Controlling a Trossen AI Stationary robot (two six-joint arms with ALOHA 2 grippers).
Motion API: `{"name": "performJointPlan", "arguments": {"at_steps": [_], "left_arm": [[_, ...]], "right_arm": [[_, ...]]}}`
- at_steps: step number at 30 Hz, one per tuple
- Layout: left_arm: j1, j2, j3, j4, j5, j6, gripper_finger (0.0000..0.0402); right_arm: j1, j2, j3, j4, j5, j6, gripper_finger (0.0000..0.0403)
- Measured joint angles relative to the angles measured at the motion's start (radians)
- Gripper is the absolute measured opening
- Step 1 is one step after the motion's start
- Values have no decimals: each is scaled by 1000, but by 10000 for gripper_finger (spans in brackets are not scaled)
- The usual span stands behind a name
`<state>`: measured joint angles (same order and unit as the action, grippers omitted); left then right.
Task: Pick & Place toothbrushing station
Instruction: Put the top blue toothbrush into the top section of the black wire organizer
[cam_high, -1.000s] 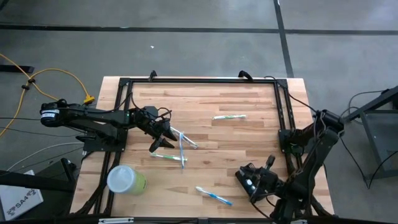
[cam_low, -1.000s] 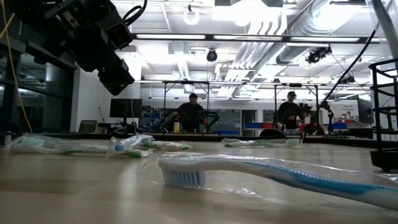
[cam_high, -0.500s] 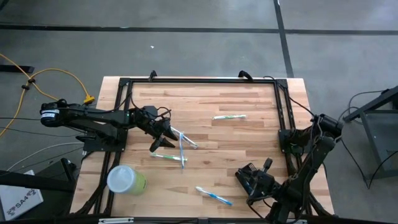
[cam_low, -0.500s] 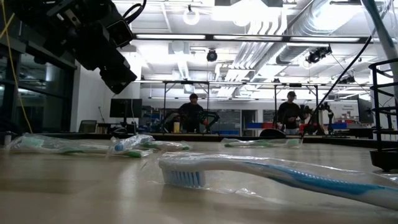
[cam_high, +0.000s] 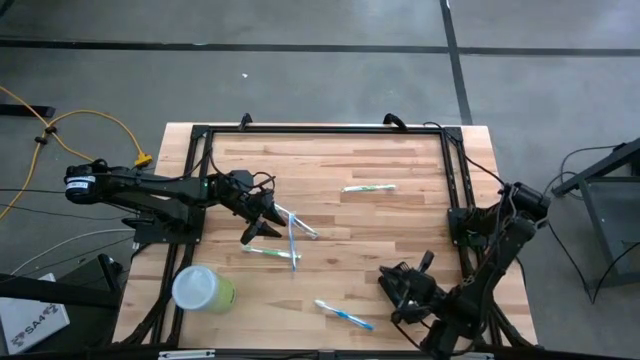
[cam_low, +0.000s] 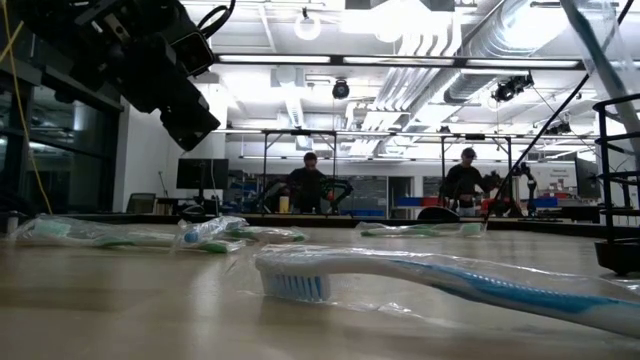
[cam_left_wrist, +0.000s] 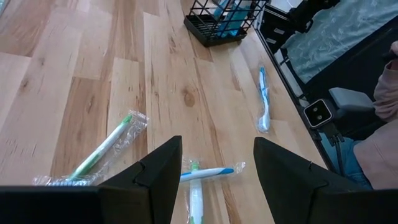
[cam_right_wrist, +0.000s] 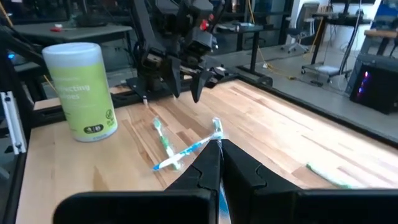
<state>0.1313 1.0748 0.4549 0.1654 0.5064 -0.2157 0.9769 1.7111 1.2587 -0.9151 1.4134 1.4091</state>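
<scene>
Holding toothbrushes — black mesh station (cam_left_wrist: 225, 22) (left pincer (cam_left_wrist: 214, 180) agape, right pincer (cam_right_wrist: 219, 163) closed, holding a toothbrush).

My matt black plastic left fingers (cam_left_wrist: 158, 180) hang over the pale, smooth butcher-block wooden table (cam_high: 400, 225). The toothbrushes in glossy, crinkled clear plastic wrap (cam_left_wrist: 102, 149) lie on it. The black wire-mesh metal holder box (cam_left_wrist: 217, 25) looks matt; the lime-green cup (cam_right_wrist: 81, 93) looks satin plastic.

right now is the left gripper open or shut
Open. The left gripper hovers over the wrapped toothbrushes, its dark fingers standing well apart with bare table showing between them.
</scene>
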Motion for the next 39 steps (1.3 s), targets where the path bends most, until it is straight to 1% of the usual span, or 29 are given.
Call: {"name": "performJointPlan", "arguments": {"at_steps": [6, 13, 17, 22, 31, 39], "left_arm": [[-33, 0, 0, 0, 0, -1, 195], [-70, 0, 0, 10, -6, -2, 195], [-77, 0, 0, 18, -6, -2, 195], [-77, 0, 0, 19, -7, -2, 195], [-77, 0, 0, 26, -6, -2, 195], [-77, 0, 0, 44, -6, -19, 195]], "right_arm": [[-12, 0, 0, -49, -28, 77, 3], [-2, -1, 0, -81, -54, 101, 3], [6, -1, 0, -157, -86, 183, 3], [28, -1, 0, -255, -85, 294, 3], [54, -2, 0, -278, -52, 342, 3], [41, -2, 0, -278, -104, 342, 3]]}}
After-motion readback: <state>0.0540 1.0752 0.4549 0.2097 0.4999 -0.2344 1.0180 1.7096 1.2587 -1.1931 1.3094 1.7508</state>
